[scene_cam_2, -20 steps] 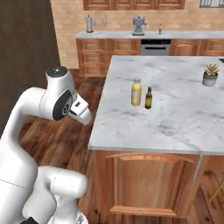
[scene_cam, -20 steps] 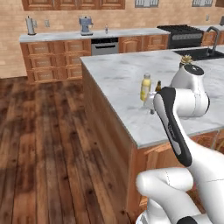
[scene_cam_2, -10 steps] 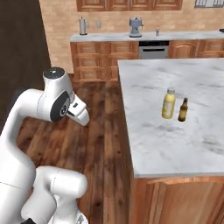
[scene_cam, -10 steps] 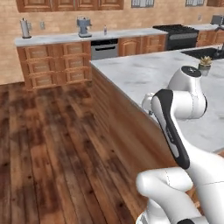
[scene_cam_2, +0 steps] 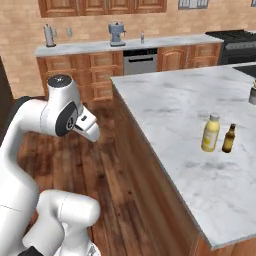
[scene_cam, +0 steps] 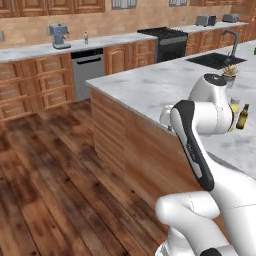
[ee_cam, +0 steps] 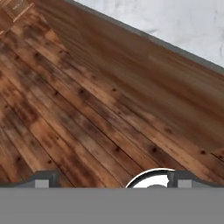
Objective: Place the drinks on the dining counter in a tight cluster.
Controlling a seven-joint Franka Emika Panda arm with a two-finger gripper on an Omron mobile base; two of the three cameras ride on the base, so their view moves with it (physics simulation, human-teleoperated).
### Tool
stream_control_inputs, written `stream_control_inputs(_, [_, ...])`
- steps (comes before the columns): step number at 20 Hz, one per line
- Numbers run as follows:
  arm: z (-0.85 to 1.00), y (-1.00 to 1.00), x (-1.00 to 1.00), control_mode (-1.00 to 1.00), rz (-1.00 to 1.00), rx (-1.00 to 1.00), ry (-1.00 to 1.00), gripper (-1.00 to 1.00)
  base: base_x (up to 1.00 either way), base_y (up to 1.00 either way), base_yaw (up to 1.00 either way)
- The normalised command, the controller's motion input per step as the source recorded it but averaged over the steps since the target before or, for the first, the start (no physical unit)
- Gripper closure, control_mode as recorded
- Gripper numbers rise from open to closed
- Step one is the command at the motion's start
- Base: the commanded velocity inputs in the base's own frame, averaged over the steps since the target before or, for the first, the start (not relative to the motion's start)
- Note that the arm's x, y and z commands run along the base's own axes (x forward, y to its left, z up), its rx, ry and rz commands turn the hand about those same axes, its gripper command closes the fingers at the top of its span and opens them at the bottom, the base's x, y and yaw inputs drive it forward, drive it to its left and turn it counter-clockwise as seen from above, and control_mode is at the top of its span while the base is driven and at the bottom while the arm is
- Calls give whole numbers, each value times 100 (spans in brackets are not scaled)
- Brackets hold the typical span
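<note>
On the dining counter a stout yellow bottle with a pale cap stands close beside a slim dark brown bottle, near the counter's middle. In the left base view the yellow bottle is partly hidden behind my arm and the brown bottle stands to its right. A small pale bottle stands far off on the wall counter by the coffee machine. My gripper is open and holds nothing. It hangs over the wooden floor beside the island's wooden side, and my hand is folded in left of the counter edge.
A black sink with faucet and a small potted plant sit at the island's far end. The wall counter carries a coffee machine and stands over a dishwasher. A stove is further right.
The whole picture has shifted, so the base has moved along the island; the two bottles keep their places on the counter. My gripper stays open and empty.
</note>
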Motion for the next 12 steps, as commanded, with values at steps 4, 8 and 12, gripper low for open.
stream_control_inputs(4, [0, 0, 0, 100, 0, 0, 0, -100, 100, 100, -45])
stream_control_inputs(8, [0, 0, 0, 100, 0, 0, 0, -100, 100, 100, -40])
stream_control_inputs(12, [0, 0, 0, 100, 0, 0, 0, -100, 100, 100, -38])
